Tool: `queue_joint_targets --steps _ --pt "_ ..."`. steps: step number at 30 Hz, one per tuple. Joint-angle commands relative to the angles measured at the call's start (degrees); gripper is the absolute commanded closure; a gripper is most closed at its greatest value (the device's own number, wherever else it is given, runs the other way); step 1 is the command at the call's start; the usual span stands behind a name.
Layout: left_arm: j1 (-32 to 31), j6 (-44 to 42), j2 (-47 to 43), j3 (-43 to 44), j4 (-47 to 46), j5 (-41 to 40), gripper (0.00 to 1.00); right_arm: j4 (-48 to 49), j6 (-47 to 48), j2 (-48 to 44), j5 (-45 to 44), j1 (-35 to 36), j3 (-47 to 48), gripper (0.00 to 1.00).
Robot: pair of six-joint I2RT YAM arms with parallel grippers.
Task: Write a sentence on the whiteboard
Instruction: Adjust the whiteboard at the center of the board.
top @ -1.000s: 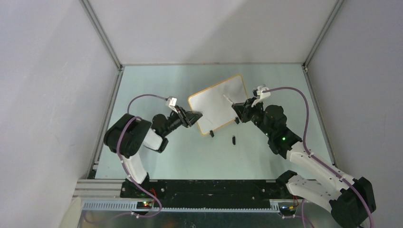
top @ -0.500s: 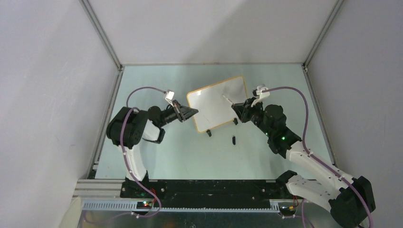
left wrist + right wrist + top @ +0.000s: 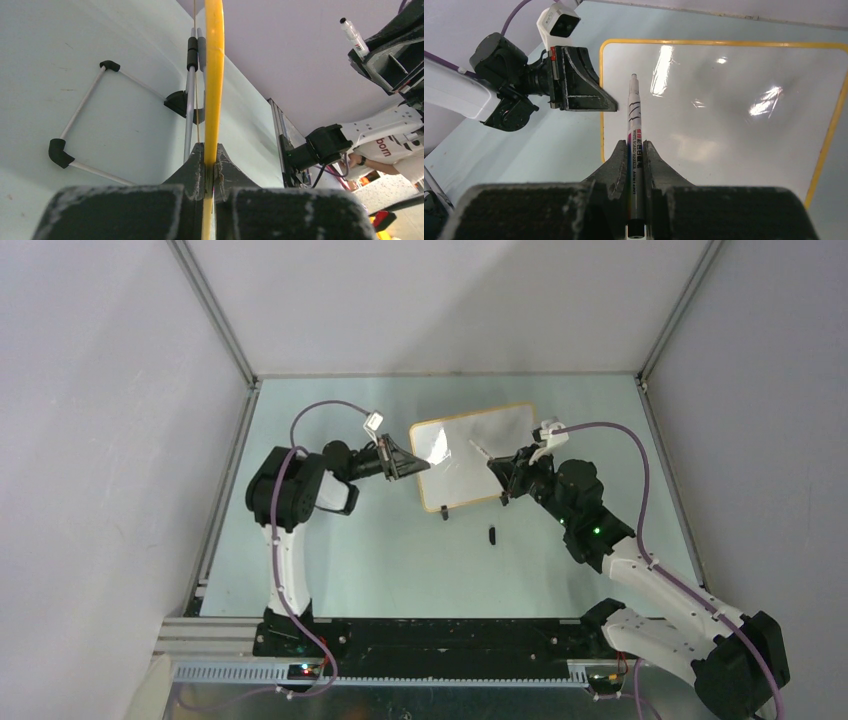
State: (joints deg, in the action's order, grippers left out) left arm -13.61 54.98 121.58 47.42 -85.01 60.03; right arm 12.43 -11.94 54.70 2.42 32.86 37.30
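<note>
We see the whiteboard (image 3: 475, 455) just above the middle of the overhead frame, on the pale green tabletop (image 3: 380, 560). Over on its left edge, the left fingers (image 3: 195, 172) are clamped onto the yellow frame. From the left wrist that frame runs edge-on straight up out of the pinch, with a grey wire stand (image 3: 80, 120) to its left.

On the right side, the right fingers (image 3: 618, 162) are squeezed around a marker (image 3: 634, 125). Its tip points up the frame over the left part of the white surface, which catches bright glare. We can't tell whether the tip touches the surface.

Below the whiteboard in the overhead view, a small black piece (image 3: 492, 534) lies alone on the tabletop, apart from both arms.
</note>
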Motion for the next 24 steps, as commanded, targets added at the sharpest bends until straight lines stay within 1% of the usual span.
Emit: queue_joint_targets --steps 1,9,11,12,13,14,15,16,17,18,21,24 --pt "-1.73 3.92 1.55 2.61 -2.66 6.38 1.00 2.26 -0.04 -0.90 -0.16 -0.19 -0.03 1.00" --pt "-3.42 4.94 3.22 4.28 -2.66 8.43 1.00 2.34 -0.04 -0.67 -0.26 -0.26 -0.03 1.00" --pt "-3.32 4.73 2.83 4.02 -2.62 8.25 0.96 1.55 0.00 -0.33 -0.63 -0.22 0.34 1.00" --pt "-3.06 4.58 2.54 3.54 -2.62 7.66 0.88 1.33 -0.01 -0.18 -0.82 -0.19 0.72 1.00" --pt "-2.86 4.21 2.00 3.20 -2.62 7.30 0.84 0.66 -0.07 0.26 -1.09 -0.02 0.96 1.00" --pt "-2.44 3.92 1.43 2.41 -2.61 6.55 0.73 0.31 -0.18 0.51 -1.40 0.08 1.53 1.00" --pt "-2.20 3.45 1.09 2.02 -2.61 5.86 0.68 -0.45 -0.23 0.99 -1.51 0.42 1.85 1.00" --pt "-1.75 3.15 0.52 1.17 -2.61 5.20 0.58 -0.95 -0.33 1.23 -1.73 0.66 2.68 1.00" --pt "-1.50 2.53 0.29 0.83 -2.66 4.75 0.52 -2.19 -0.30 1.69 -1.85 1.25 3.83 1.00" --pt "-1.02 1.94 -0.19 -0.05 -2.63 3.67 0.41 -2.92 -0.06 1.93 -2.27 1.73 4.40 1.00" --pt "-0.57 0.00 -1.79 -2.69 -2.66 -0.30 0.30 -5.72 0.71 3.21 -5.32 4.84 7.39 1.00" --pt "-0.79 -2.17 -4.82 -6.98 -2.62 -4.48 0.29 -8.26 1.72 5.26 -7.62 7.85 10.06 1.00"
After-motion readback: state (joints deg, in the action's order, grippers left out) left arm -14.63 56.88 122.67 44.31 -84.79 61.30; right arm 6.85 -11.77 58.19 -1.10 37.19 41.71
